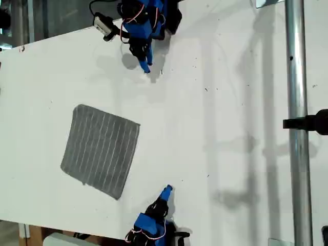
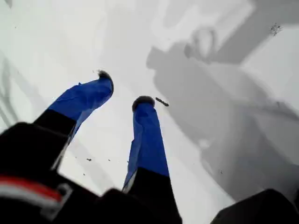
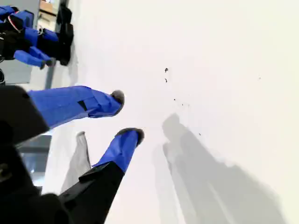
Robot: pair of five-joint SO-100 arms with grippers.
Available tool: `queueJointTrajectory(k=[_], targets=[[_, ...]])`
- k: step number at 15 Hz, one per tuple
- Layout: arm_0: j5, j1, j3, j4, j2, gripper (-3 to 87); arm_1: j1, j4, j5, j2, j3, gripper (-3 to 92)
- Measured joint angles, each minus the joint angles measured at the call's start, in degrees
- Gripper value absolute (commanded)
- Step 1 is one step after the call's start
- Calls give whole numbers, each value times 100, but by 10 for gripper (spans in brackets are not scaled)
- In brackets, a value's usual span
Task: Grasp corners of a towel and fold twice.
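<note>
- The towel (image 1: pixel 100 151) lies flat and unfolded on the white table (image 1: pixel 230 77), in the left-centre of the exterior view, turned slightly askew. All four of its corners rest on the table, with nothing touching them.
- One blue arm (image 1: pixel 143 31) reaches in from the top edge of the exterior view. Its tip is well apart from the towel's nearest corner (image 1: pixel 139 124).
- Another blue arm (image 1: pixel 154 220) stands at the bottom edge of that view, its tip just beyond the towel's lower corner (image 1: pixel 118 199) and not on it.
- I can tell from the wrist views that the top arm is first and the bottom arm is second.
- My first gripper (image 2: pixel 124 88) has its fingers spread with bare table between them, and only shadows and dark specks below.
- My second gripper (image 3: pixel 126 115) is likewise parted and empty. A grey sliver of the towel (image 3: pixel 79 158) shows beside one finger, and the other arm (image 3: pixel 28 42) is far off.
- A metal pole (image 1: pixel 297 102) with a black clamp (image 1: pixel 312 123) runs down the exterior view's right, clear of the cloth.
</note>
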Motion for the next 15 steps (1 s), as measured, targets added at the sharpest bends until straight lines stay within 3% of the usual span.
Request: queueJointTrajectory(k=[1,4,15], targets=[[-70,-44,0,9,0,-16,-62,0,0,0,0,-2],[-2364,-1248,9,53,0,-16,-202,26,0,0,0,-2],[-2663,-1274,9,53,0,-16,-290,26,0,0,0,-2]])
